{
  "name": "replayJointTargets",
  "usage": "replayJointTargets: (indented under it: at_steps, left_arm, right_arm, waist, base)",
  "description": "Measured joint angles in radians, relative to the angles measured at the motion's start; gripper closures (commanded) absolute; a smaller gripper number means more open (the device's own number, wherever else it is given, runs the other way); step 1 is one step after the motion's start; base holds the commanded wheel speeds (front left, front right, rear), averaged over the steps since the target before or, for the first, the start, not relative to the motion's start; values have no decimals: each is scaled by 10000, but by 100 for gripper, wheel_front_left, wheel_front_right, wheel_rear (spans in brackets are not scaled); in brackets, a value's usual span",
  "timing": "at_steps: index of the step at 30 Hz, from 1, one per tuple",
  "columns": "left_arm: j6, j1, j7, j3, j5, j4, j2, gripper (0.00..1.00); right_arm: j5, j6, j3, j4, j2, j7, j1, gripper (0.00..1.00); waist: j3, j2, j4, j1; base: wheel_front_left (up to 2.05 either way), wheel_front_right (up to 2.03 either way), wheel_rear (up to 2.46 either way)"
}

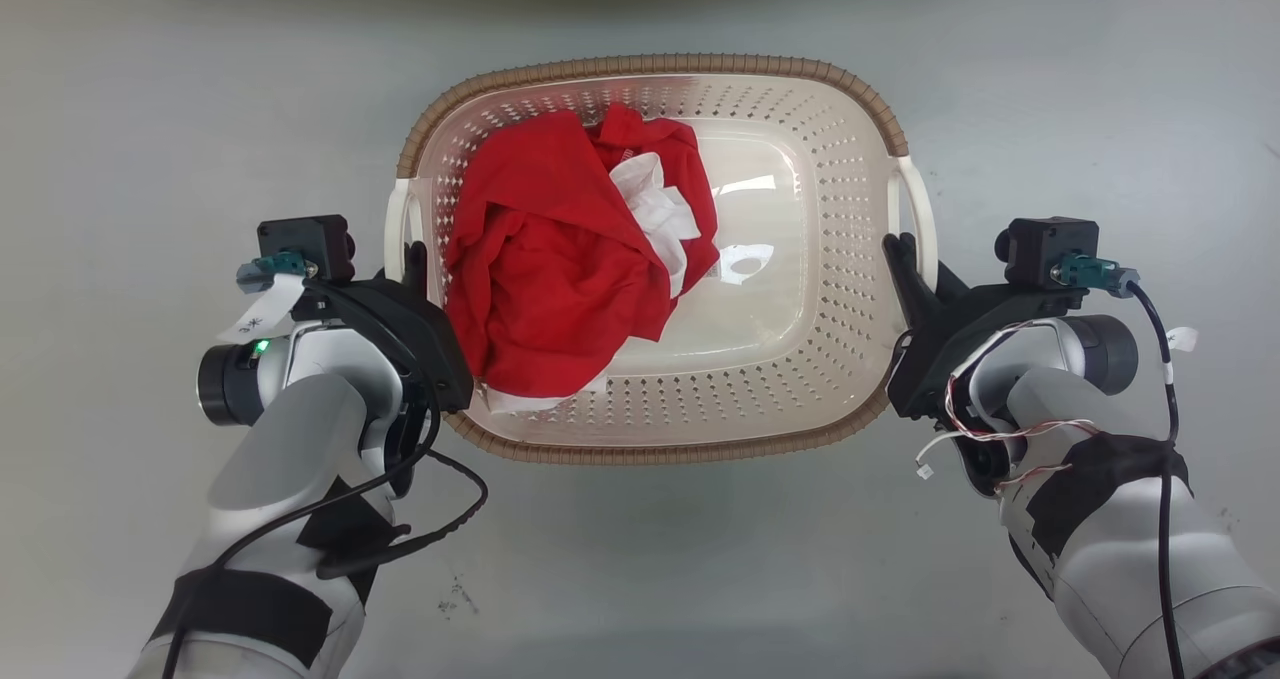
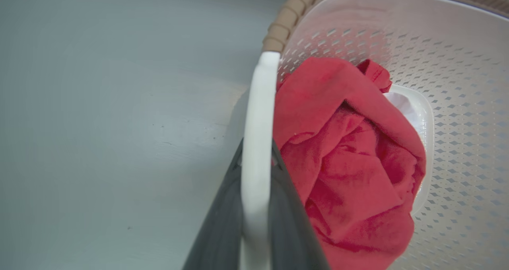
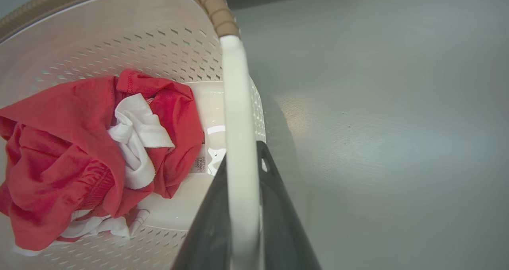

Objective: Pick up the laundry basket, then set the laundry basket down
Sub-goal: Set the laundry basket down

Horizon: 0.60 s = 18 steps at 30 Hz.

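Your laundry basket (image 1: 800, 379) is centred before you over the grey surface (image 1: 150, 109); whether it rests there is unclear. A red garment (image 1: 550, 269) and a white cloth (image 1: 660, 204) are bunched in its left half. Your left hand (image 1: 414, 259) pinches the left handle (image 1: 396, 221), and your right hand (image 1: 903, 254) pinches the right handle (image 1: 920, 209).

Open surface (image 1: 640, 579) surrounds the laundry basket (image 1: 800, 379); red cloth (image 1: 550, 259) crowds its left half.
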Motion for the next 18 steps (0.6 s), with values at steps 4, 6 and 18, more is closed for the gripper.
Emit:
replayJointTargets:
  at_steps: [4,6,18]
  left_arm:
    - [-6,0,-90,-29,0,121,-31,100]
    - [-59,0,-182,-35,-2,176,-42,100]
    - [-263,-126,-299,-63,-2,370,-58,100]
  right_arm:
    - [-12,0,2,96,17,-40,0,100]
    - [-12,2,4,125,23,-92,0,100]
    - [-10,13,0,286,50,-159,-107,100]
  waist:
    - [105,0,31,0]
    - [124,0,41,-2]
    - [194,0,66,-2]
  base:
    - [0,0,0]
    - [0,0,0]
    - [0,0,0]
